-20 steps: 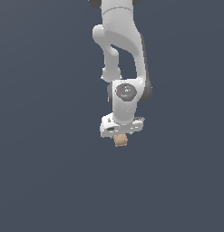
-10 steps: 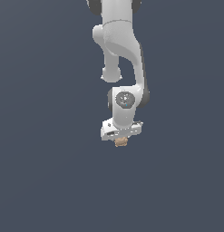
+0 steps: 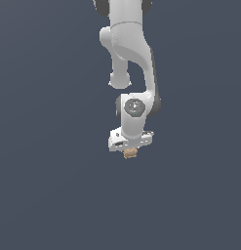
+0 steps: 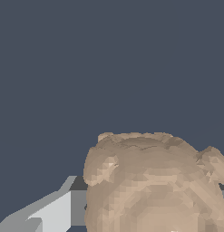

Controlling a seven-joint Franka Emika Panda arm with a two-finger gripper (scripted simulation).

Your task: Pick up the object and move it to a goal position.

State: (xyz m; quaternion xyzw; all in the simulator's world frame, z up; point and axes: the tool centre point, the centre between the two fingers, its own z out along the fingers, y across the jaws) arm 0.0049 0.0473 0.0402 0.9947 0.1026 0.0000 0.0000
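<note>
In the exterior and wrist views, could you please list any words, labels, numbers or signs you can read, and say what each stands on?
None: there is no readable text in either view.
The white gripper carries no lettering; the round grey disc on the wrist above it has small button icons but no readable text.
The tan knobbly object held at the gripper shows only mottled colour, no marks.
The dark grey background is blank.

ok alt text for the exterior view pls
A white robot arm reaches down from the top of the frame, its hand shut on a small tan knobbly lump that pokes out beneath it. Behind it lies only a plain dark grey-blue background.
</note>
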